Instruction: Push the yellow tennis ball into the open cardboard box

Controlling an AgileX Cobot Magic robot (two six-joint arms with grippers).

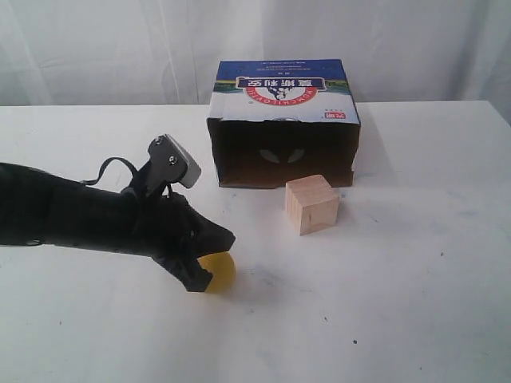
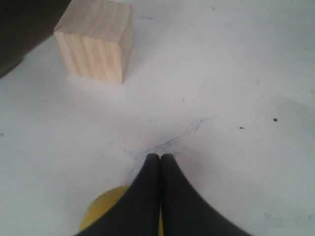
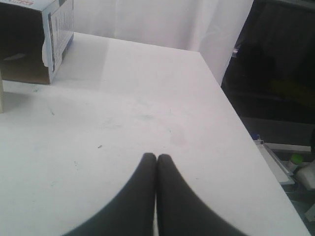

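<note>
The yellow tennis ball [image 1: 220,271] lies on the white table, in front of and left of the open cardboard box [image 1: 283,120], whose dark opening faces the ball. My left gripper [image 1: 228,238] is shut and empty, lying over the ball and touching it. In the left wrist view the ball [image 2: 101,211] shows partly under the closed fingers [image 2: 147,196], behind the left gripper [image 2: 160,158] tips. My right gripper [image 3: 157,158] is shut on nothing, hovering over bare table, with the box [image 3: 29,49] far off to one side. It does not show in the exterior view.
A pale wooden cube [image 1: 311,204] stands just in front of the box's opening, right of the line from ball to box; the cube [image 2: 93,42] lies ahead of the left fingertips. The table edge [image 3: 236,123] drops off beside the right gripper.
</note>
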